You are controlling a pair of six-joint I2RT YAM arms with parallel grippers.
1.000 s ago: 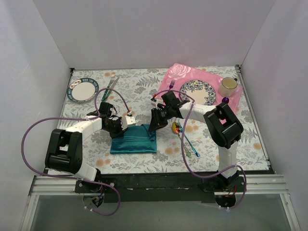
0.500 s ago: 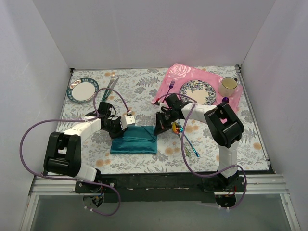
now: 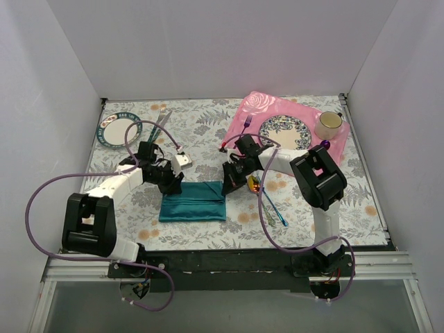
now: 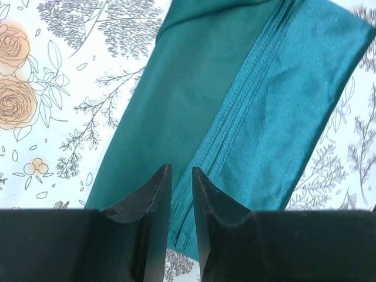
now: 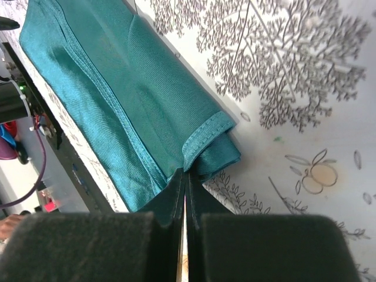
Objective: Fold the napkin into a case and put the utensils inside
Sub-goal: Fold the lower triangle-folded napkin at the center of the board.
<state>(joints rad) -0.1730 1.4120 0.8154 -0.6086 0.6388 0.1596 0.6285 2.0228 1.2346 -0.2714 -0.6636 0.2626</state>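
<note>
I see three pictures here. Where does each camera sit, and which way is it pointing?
Top external: fixed above and behind, looking down on the table; the left arm and right arm show whole, bases at the bottom.
Left wrist: on the left arm, looking down past the left gripper at the napkin.
Right wrist: on the right arm, looking past the right gripper at the napkin's corner.
All three views share the napkin.

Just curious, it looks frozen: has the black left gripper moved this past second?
Yes: the black left gripper has edged slightly farther from the arm bases, toward the round teal-rimmed plate.
</note>
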